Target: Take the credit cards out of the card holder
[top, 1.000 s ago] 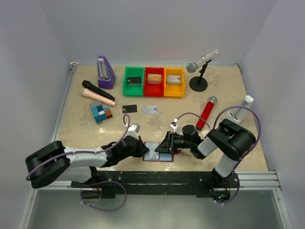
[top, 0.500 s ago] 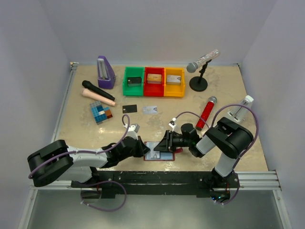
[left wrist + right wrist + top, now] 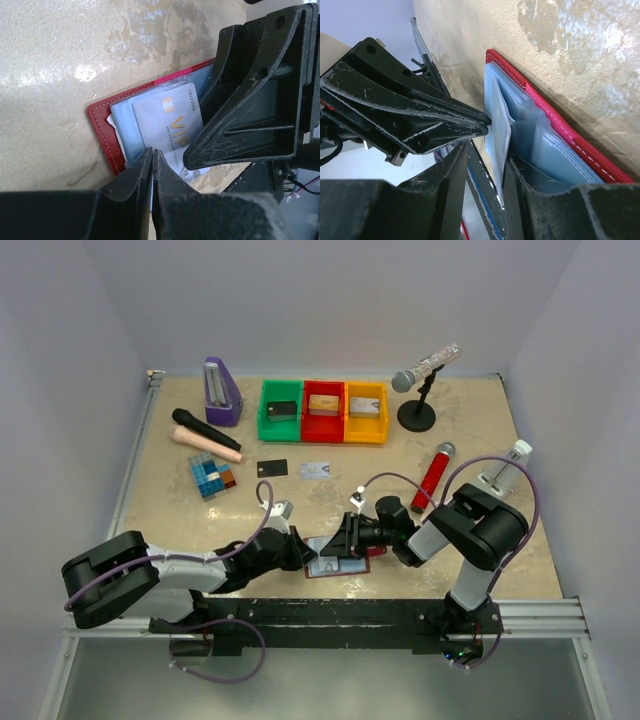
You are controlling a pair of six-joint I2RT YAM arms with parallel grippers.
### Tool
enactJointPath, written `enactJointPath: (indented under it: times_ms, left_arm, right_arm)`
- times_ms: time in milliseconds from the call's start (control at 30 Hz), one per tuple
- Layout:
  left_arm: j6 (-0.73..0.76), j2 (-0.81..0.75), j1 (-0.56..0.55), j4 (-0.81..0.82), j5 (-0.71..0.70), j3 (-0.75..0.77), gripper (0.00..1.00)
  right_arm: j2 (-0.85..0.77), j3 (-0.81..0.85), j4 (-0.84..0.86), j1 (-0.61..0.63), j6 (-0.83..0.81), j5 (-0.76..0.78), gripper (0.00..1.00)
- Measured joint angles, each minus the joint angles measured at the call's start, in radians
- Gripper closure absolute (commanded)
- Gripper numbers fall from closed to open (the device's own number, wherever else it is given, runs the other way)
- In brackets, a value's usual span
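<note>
The black left gripper (image 3: 302,558) is pressed shut at the left edge of the dark-red leather-like folding card holder (image 3: 102,131), laid open on the beige mottled surface (image 3: 330,502). A silvery-grey credit card (image 3: 167,122) is lodged in its clear pocket. The black right gripper (image 3: 338,545) is held narrowly parted at the holder's right side.

The card holder (image 3: 102,131) is showing dark red, white-stitched; the silvery card (image 3: 167,125) beside the black left gripper (image 3: 152,152) is flashing gold lettering.

Mottled beige table (image 3: 470,430), pale walls (image 3: 320,300)
</note>
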Motion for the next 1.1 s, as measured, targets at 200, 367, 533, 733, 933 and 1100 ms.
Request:
enactJointPath:
  times_ms: [200, 367, 533, 733, 933, 1100]
  left_arm:
    - [-0.021, -0.021, -0.006, 0.0, 0.002, -0.01, 0.75]
    - [-0.023, -0.04, -0.009, -0.008, -0.001, -0.023, 0.8]
    - [-0.024, -0.039, -0.009, -0.016, -0.002, -0.024, 0.92]
    - [-0.032, -0.039, -0.009, -0.016, -0.002, -0.029, 1.0]
    - [-0.042, -0.036, -0.009, -0.015, -0.003, -0.03, 1.0]
    - [-0.043, -0.032, -0.009, -0.003, -0.003, -0.033, 1.0]
  right_arm:
    - [-0.101, 0.0, -0.142, 0.006, -0.047, 0.0, 0.66]
    - [-0.233, 0.004, -0.312, 0.006, -0.119, 0.011, 0.67]
    - [-0.277, 0.018, -0.42, 0.006, -0.159, 0.025, 0.68]
    - [-0.307, 0.018, -0.492, 0.006, -0.183, 0.031, 0.69]
    - [-0.317, 0.024, -0.519, 0.006, -0.192, 0.041, 0.72]
    - [-0.333, 0.025, -0.545, 0.006, -0.194, 0.05, 0.76]
